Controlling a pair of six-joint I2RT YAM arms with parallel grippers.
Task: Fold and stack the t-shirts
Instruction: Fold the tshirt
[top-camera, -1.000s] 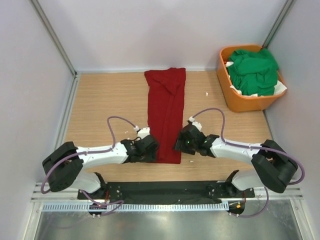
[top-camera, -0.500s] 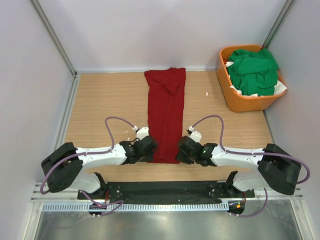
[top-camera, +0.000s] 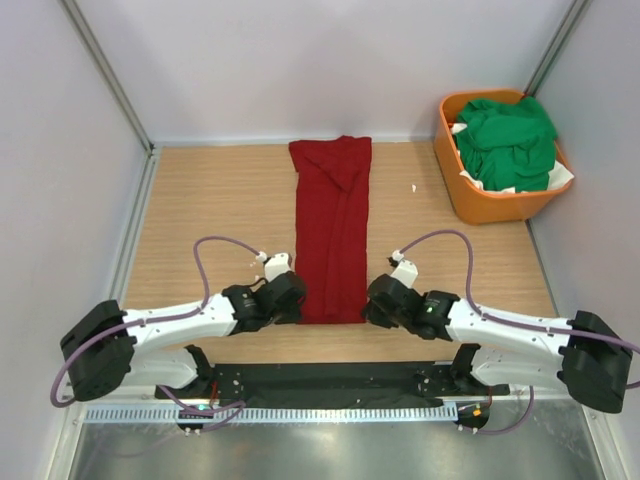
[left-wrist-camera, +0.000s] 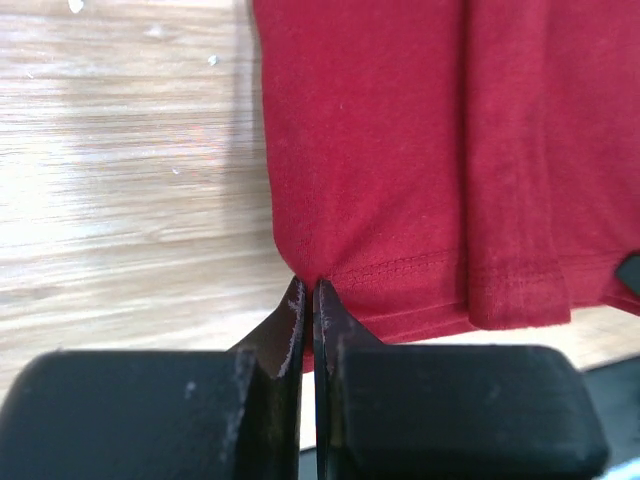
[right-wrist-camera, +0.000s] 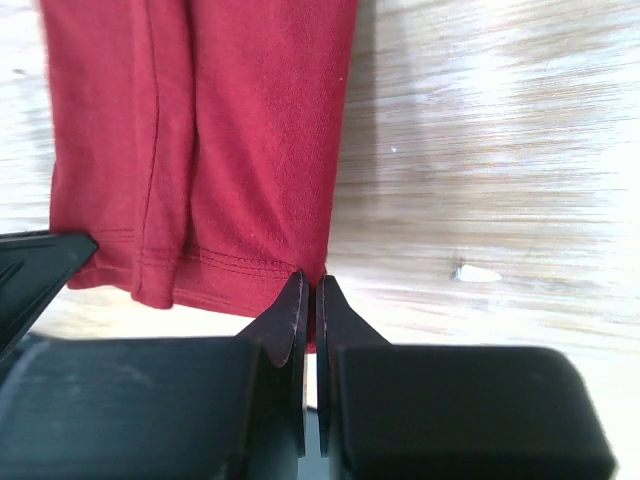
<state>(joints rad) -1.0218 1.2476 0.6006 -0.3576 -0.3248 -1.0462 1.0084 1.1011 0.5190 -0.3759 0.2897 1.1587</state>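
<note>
left gripper (left-wrist-camera: 306, 285): fingers pressed together, a sliver of red cloth caught between them. it is pinching the near left hem corner of the dark red t-shirt (top-camera: 332, 220).

right gripper (right-wrist-camera: 308, 282): fingers likewise squeezed tight, pinching the near right hem corner. both grippers sit low at the wooden table (top-camera: 210, 200), one at each side of the shirt's near edge, arms reaching in from the near corners.

shirt: lies flat as a long narrow strip running near to far down the middle of the table. lengthwise fold ridges run along it, and a stitched hem line crosses the near end. far end is rumpled and lies close to the back wall. in each wrist view the other gripper's dark body pokes in just past the opposite corner.

around: bare wood on both sides of the strip. a small white scrap (top-camera: 414, 187) lies on the table right of the shirt, apart from it. purple cables (top-camera: 210, 262) loop up off both wrists, beside the cloth and not over it.

far right corner: orange basket (top-camera: 470, 205), well apart from the red shirt, heaped with green t-shirts (top-camera: 505, 140); a white sheet (top-camera: 563, 178) shows at its right rim.

near edge: black rail (top-camera: 320, 378) across the arm bases.
</note>
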